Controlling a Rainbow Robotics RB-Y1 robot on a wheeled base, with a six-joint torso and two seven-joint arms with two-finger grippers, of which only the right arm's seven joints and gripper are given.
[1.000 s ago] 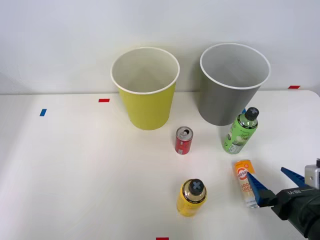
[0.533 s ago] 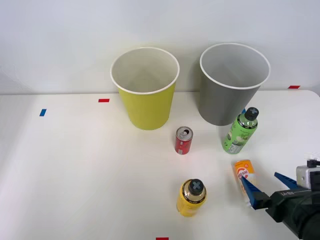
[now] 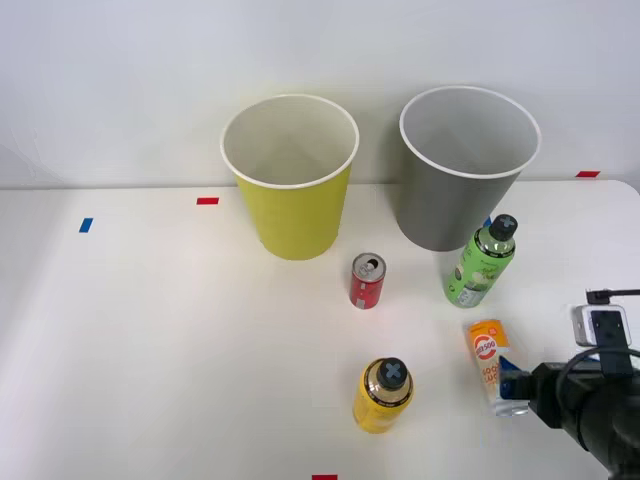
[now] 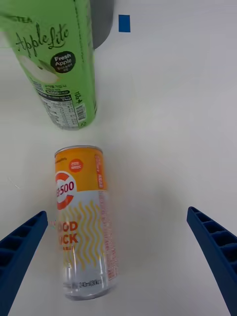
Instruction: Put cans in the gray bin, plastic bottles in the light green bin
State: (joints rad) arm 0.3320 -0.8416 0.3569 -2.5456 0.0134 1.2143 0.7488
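Note:
The slim orange-and-white can (image 3: 489,362) (image 4: 83,217) lies on its side at the table's front right. My right gripper (image 3: 512,386) (image 4: 116,215) is open at the can's near end, one blue finger (image 4: 22,247) close beside the can and the other well off to its far side. The green bottle (image 3: 481,262) (image 4: 59,64) stands just beyond, in front of the gray bin (image 3: 465,170). In the middle of the table the red can (image 3: 367,281) stands upright. The yellow bottle (image 3: 383,394) stands near the front. At the back, left of the gray bin, is the light green bin (image 3: 290,180).
Small red tape marks (image 3: 207,200) (image 3: 588,174) (image 3: 324,477) and a blue one (image 3: 86,225) lie flat on the white table. Another blue mark (image 4: 124,23) sits by the gray bin's base. The table's right edge runs close to my arm.
My right gripper has turned at the orange can's near end, so its blue fingers now sit mostly under the wrist in the front view. Nothing on the table has moved.

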